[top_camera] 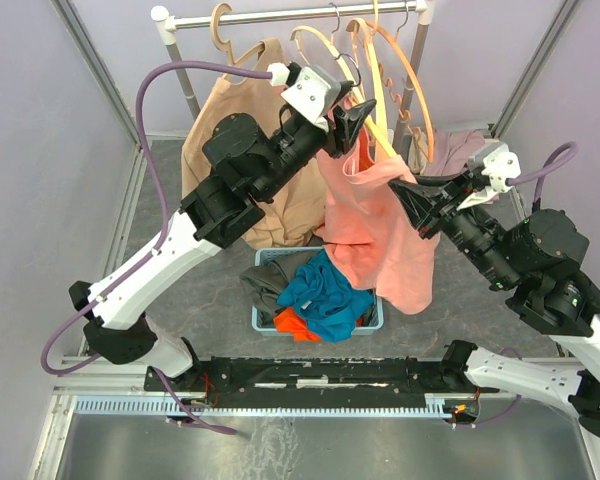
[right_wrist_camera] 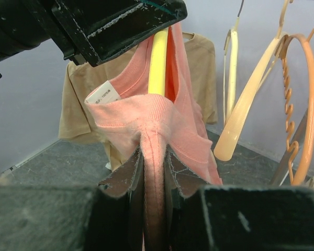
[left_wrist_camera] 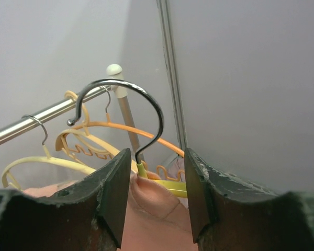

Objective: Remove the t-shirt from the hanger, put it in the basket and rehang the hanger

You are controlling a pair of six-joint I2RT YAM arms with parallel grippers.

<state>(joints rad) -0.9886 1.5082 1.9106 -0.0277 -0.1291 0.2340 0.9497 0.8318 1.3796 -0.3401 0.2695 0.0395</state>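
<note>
Right gripper (right_wrist_camera: 155,163) tight on pink t-shirt (right_wrist_camera: 141,117)

Clothes rail (top_camera: 290,15) in a small bay with lilac-grey walls (top_camera: 40,150).

The plain walls close in behind the rail and on both sides of it, with slanting grey metal posts (top_camera: 92,55) at the corners. The rail is a shiny bar with a white knob (top_camera: 160,14) at its left end. A tan shirt (top_camera: 210,105) and spare hangers (top_camera: 410,70) hang from it. Below the rail lies a dark mottled floor (top_camera: 210,300) with a blue basket (top_camera: 265,256) of clothes, and nearer than that a brushed metal sheet (top_camera: 280,450). The light is soft and even.
</note>
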